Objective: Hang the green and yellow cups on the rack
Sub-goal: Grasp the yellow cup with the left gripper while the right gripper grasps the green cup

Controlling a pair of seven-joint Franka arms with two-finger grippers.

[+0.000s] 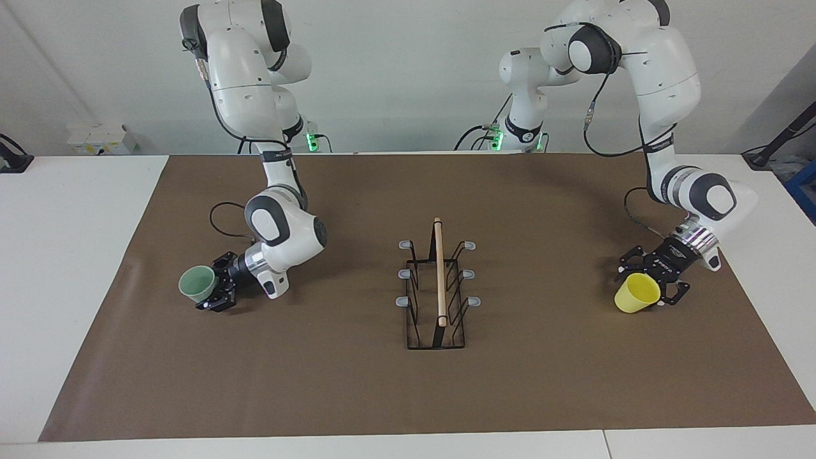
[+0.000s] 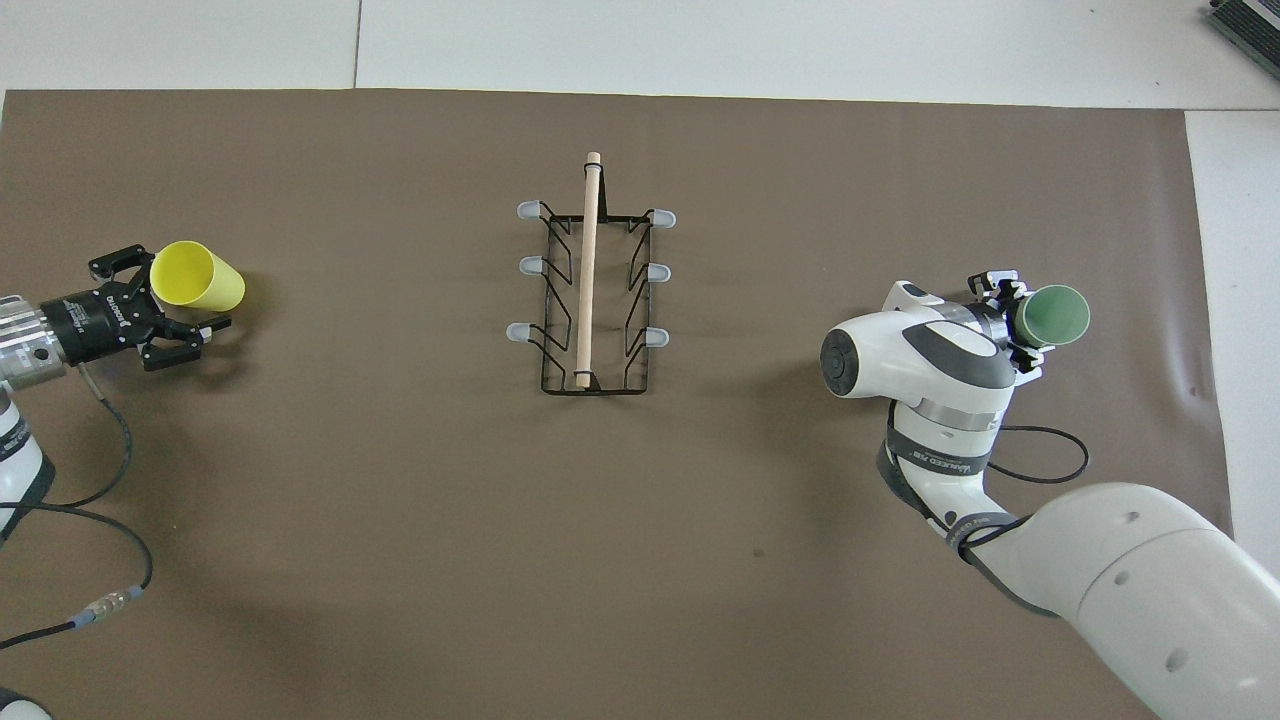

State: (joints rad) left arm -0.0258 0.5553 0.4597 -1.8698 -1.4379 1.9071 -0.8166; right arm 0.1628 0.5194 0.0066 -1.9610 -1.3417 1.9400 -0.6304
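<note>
The black wire rack (image 1: 438, 331) with a wooden rod handle and several grey-tipped pegs stands in the middle of the brown mat, and it also shows in the overhead view (image 2: 590, 385). Nothing hangs on it. My left gripper (image 1: 651, 280) (image 2: 165, 300) is open around the yellow cup (image 1: 636, 294) (image 2: 200, 278), standing upright on the mat toward the left arm's end of the table. My right gripper (image 1: 215, 290) (image 2: 1015, 320) is shut on the mint green cup (image 1: 196, 284) (image 2: 1056, 315), standing upright on the mat toward the right arm's end.
The brown mat (image 1: 357, 395) covers most of the white table (image 1: 57, 255). A black cable (image 1: 220, 217) loops by the right arm, and another cable (image 2: 120, 560) lies by the left arm. A white box (image 1: 99, 137) sits at the table's corner nearer the robots.
</note>
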